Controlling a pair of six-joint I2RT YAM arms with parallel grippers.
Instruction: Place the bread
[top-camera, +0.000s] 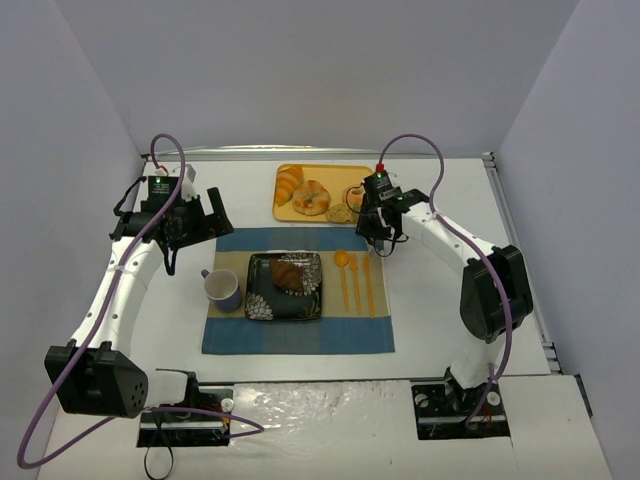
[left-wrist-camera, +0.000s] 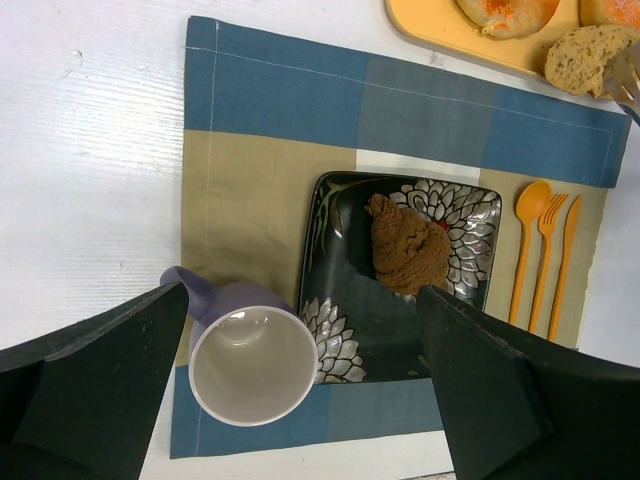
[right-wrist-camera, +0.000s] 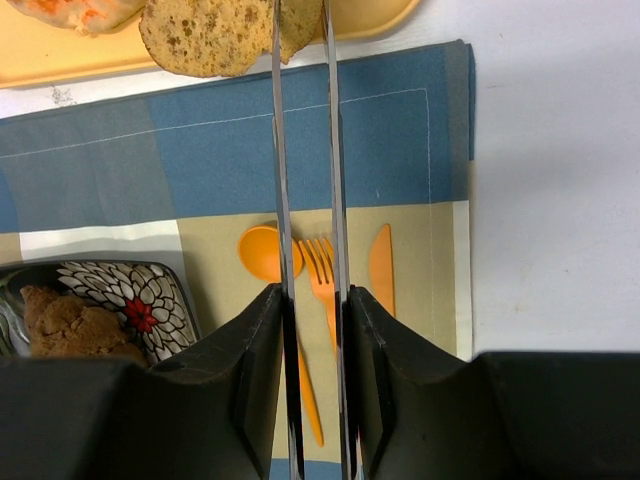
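A brown bread piece (top-camera: 288, 272) lies on the black flowered plate (top-camera: 258, 300), also in the left wrist view (left-wrist-camera: 408, 247). A seeded round bread (top-camera: 343, 213) lies on the orange tray (top-camera: 283, 212). My right gripper (top-camera: 376, 222) is shut on metal tongs (right-wrist-camera: 281, 150). In the right wrist view the tong blades run forward from the gripper (right-wrist-camera: 312, 298) and straddle the right edge of the seeded bread (right-wrist-camera: 205, 35). My left gripper (top-camera: 205, 222) is open and empty; its wrist view (left-wrist-camera: 303, 300) looks down on the mug and plate.
A purple mug (top-camera: 222, 289) stands left of the plate on the blue and tan placemat (top-camera: 230, 335). An orange spoon, fork and knife (top-camera: 355, 280) lie right of the plate. A croissant (top-camera: 289, 183) and a bagel (top-camera: 312, 197) are on the tray.
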